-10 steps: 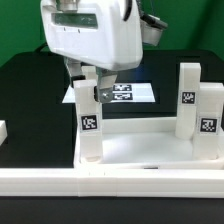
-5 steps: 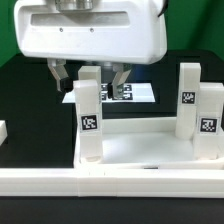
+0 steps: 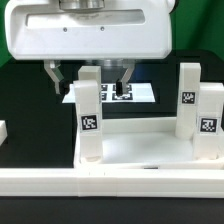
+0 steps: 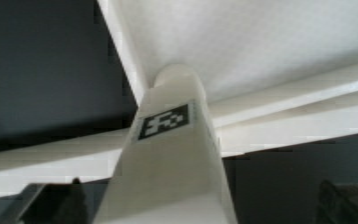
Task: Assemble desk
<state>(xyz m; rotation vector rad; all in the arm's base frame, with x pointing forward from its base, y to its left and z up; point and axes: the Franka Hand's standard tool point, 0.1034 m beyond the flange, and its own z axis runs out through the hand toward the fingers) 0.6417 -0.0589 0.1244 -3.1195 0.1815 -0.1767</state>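
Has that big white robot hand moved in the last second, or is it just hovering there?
Yes. In the exterior view the hand has turned in place and now straddles the upright leg, open. The marker board has stayed put.

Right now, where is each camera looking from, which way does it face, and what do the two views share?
Exterior view: off the arm, low at the table's edge, facing the desk tabletop and its upright legs; the white hand fills the top, fingers spread on either side of the near leg.
Wrist view: on the wrist, looking down along that leg; dark fingertips show at the frame's corners.
Shared: the tagged near leg and the tabletop.
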